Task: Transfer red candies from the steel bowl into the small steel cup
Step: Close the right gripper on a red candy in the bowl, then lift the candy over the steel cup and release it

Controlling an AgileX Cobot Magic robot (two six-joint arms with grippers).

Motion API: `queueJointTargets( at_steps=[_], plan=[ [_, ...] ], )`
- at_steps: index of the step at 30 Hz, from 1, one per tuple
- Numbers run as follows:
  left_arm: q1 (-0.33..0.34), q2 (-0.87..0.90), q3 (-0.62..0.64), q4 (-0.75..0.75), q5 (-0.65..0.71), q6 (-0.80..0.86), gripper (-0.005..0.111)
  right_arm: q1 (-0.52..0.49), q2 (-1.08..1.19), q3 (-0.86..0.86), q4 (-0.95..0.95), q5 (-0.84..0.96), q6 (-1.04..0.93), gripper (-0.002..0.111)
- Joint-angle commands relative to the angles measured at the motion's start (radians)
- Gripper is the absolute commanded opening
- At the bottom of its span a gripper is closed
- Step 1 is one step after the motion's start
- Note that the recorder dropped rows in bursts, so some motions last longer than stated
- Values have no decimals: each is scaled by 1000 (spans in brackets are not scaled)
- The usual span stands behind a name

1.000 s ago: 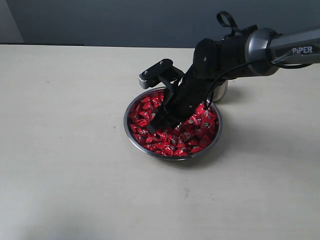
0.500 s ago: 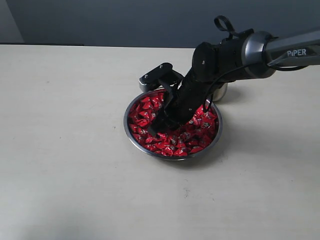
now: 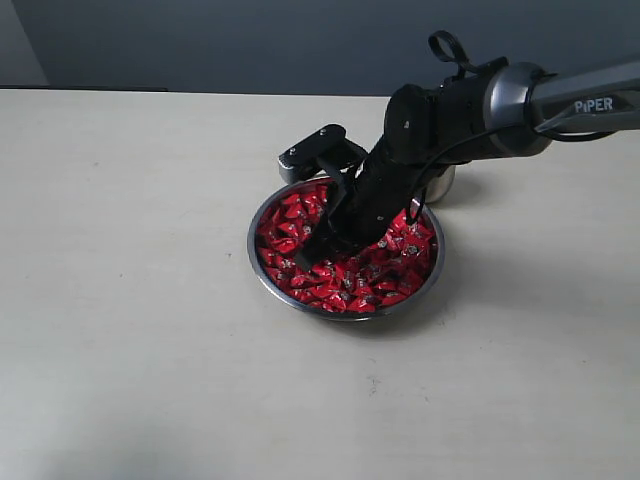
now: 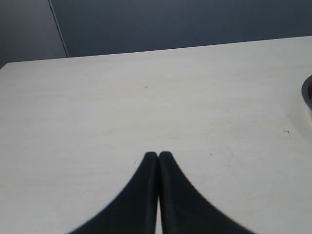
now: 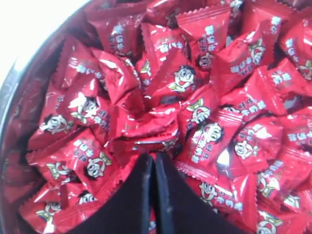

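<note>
The steel bowl sits mid-table, heaped with red candies. My right gripper reaches down into the left part of the pile. In the right wrist view its black fingers are pressed together, and the tips pinch the edge of a crumpled red candy. The bowl's wall curves along one side of that view. The small steel cup stands just behind the bowl, mostly hidden by the right arm. My left gripper is shut and empty over bare table.
The pale tabletop spreads wide on all sides of the bowl. A dark wall runs behind the table's far edge. A sliver of the bowl's rim shows at the border of the left wrist view.
The right gripper's fingers, spread apart in the candies a second ago, have closed together in the pile. The arm has barely shifted since half a second ago.
</note>
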Motion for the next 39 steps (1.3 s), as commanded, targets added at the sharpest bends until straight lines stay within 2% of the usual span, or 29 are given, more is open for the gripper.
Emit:
queueJointTargets(
  at_steps=[1,11,15,18,20,27,39],
  plan=[
    [0,-5,2,2,-8,-2,0,1,-16,-2,-7,-10,1,0],
    [0,-5,2,2,-8,-2,0,1,-91,-2,-93,-33,53,0],
    [0,-5,2,2,-8,-2,0,-1,-123,-2,-339,-53,301,0],
    [0,-5,2,2,-8,-2,0,-33,-158,-2,-533,-76,525,0],
    [0,-5,2,2,-8,-2,0,-72,-179,-2,-590,-96,621,0],
    [0,-5,2,2,-8,-2,0,-234,-197,-33,-500,-117,651,0],
    [0,-5,2,2,-8,-2,0,-249,-62,-234,-500,5,629,0]
  ],
)
